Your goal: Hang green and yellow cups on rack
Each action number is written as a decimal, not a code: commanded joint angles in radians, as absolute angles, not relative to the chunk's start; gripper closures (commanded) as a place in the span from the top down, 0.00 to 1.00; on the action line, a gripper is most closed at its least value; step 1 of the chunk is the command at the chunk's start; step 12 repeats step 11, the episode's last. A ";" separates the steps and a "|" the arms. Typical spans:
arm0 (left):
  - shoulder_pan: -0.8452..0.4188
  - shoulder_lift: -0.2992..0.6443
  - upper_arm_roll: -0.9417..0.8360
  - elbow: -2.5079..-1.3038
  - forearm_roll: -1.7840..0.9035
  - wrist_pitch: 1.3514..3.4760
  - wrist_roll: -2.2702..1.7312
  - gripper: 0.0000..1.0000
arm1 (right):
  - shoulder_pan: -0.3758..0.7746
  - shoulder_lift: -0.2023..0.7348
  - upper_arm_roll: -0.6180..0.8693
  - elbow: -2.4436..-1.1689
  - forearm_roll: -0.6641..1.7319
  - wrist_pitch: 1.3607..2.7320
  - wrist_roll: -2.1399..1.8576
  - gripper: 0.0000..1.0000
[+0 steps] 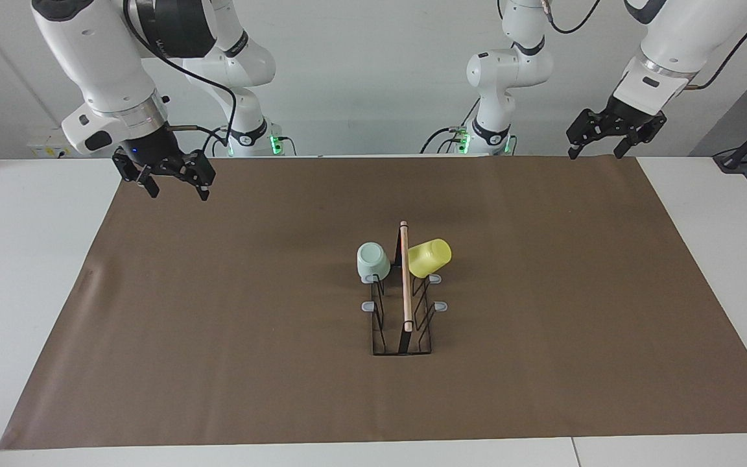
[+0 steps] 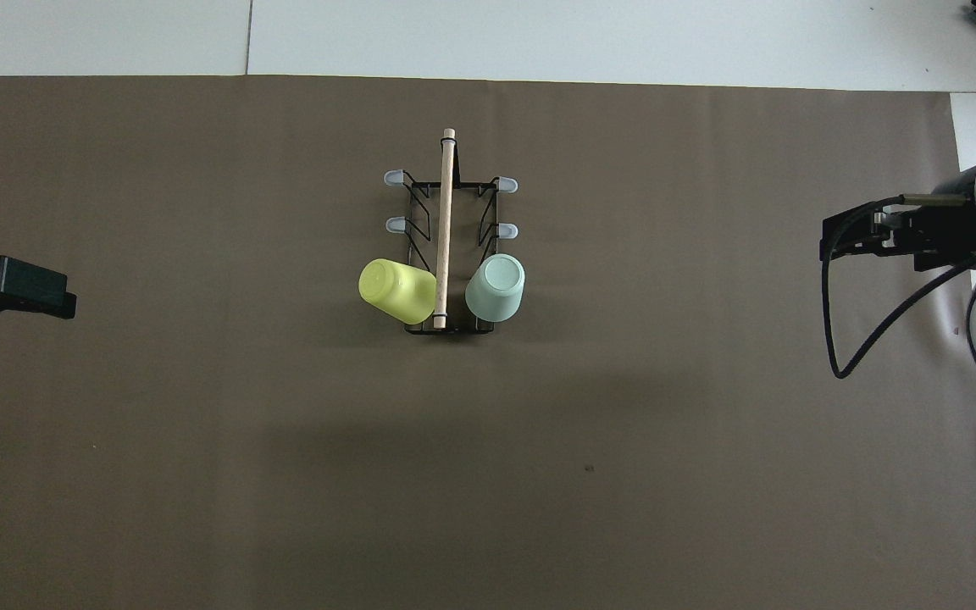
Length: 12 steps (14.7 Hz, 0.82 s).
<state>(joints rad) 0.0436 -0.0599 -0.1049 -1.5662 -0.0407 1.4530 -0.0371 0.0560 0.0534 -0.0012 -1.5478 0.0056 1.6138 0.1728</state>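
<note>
The black wire rack (image 1: 405, 292) with a wooden rod on top stands in the middle of the brown mat; it also shows in the overhead view (image 2: 445, 212). The mint green cup (image 1: 373, 261) hangs tilted on the prong nearest the robots on the right arm's side, also seen from overhead (image 2: 496, 287). The yellow cup (image 1: 429, 257) hangs tilted on the matching prong on the left arm's side, also seen from overhead (image 2: 396, 290). My right gripper (image 1: 179, 192) is open and empty, up over the mat's edge at its own end. My left gripper (image 1: 595, 155) is open and empty over its end.
The brown mat (image 1: 218, 337) covers most of the white table (image 1: 30, 214). Four grey-tipped prongs (image 1: 369, 306) of the rack carry nothing. In the overhead view the left gripper (image 2: 47, 296) and right gripper (image 2: 831, 241) sit at the mat's two ends.
</note>
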 commanded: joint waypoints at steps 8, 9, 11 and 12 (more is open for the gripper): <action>0.055 -0.087 -0.107 -1.589 -0.035 1.460 -0.020 1.00 | 0.054 0.060 -0.006 -1.542 0.002 1.624 0.187 1.00; 0.054 -0.086 -0.107 -1.591 -0.035 1.460 -0.020 1.00 | 0.054 0.060 -0.008 -1.542 0.002 1.624 0.187 1.00; 0.052 -0.087 -0.109 -1.591 -0.035 1.460 -0.020 1.00 | 0.054 0.060 -0.009 -1.540 0.000 1.623 0.189 1.00; 0.052 -0.087 -0.109 -1.591 -0.035 1.460 -0.020 1.00 | 0.054 0.060 -0.009 -1.540 0.000 1.623 0.189 1.00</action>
